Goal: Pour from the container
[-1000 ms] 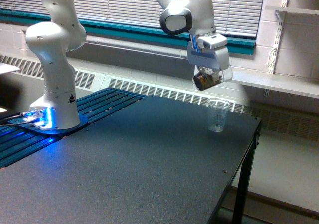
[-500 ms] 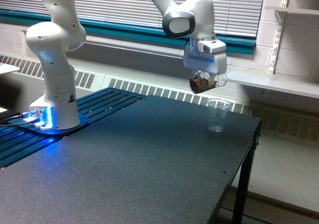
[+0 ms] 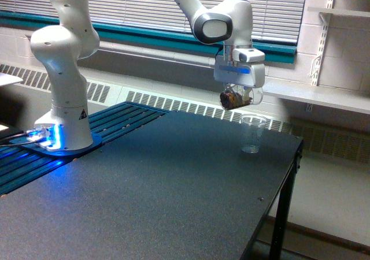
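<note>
- Since the earlier frames the white robot gripper (image 3: 237, 93) has risen a little, and the jar it carries has rolled back from a steep tilt to a shallower one; the drinking cup has not moved.
- The jaws are closed on the small clear rounded plastic container (image 3: 235, 99) with brown granular bits showing through its walls; they press on its sides just below the gripper body, though the contact itself is too small to make out.
- The container hangs in the air, tilted, above and slightly toward the exterior view's left of the clear ribbed tapered plastic drinking cup (image 3: 252, 134), well clear of its rim.
- The cup stands upright near the far right corner of the dark speckled table (image 3: 150, 196) and looks empty, though that is hard to confirm.
- To pour well, I judge the container's mouth should first be brought directly over the cup's opening, then tipped slowly so the granules drop inside rather than scatter on the table.
- The cup looks light, so the container should stay above the rim without touching it.
- The white arm base (image 3: 62, 98) stands on a blue-lit mount at the exterior view's left, well apart from the cup.
</note>
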Controlling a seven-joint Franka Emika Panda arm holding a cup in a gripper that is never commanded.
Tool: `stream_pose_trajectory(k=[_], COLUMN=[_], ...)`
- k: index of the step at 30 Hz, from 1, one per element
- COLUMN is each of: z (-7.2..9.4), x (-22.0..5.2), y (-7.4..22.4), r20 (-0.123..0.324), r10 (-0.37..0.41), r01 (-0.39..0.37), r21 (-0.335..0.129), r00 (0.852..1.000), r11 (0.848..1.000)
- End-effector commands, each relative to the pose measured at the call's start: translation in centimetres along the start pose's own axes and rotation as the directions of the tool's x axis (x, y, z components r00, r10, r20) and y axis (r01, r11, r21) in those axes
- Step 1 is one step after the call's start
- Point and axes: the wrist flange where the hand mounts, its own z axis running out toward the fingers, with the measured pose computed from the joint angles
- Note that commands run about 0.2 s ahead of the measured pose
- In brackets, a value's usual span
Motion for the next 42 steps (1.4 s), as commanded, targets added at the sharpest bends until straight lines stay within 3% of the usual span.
stream_pose_trajectory(k=[1, 12, 42], z=[0.1, 1.0, 0.4], x=[0.4, 0.7, 2.6], y=[-1.0, -1.8, -2.9], r20=[0.019, 0.062, 0.171], r10=[0.026, -0.006, -0.069], r01=[-0.026, 0.010, 0.099], r21=[-0.021, -0.065, -0.172], r00=[0.999, 0.998, 0.983], r11=[0.999, 0.998, 0.980])
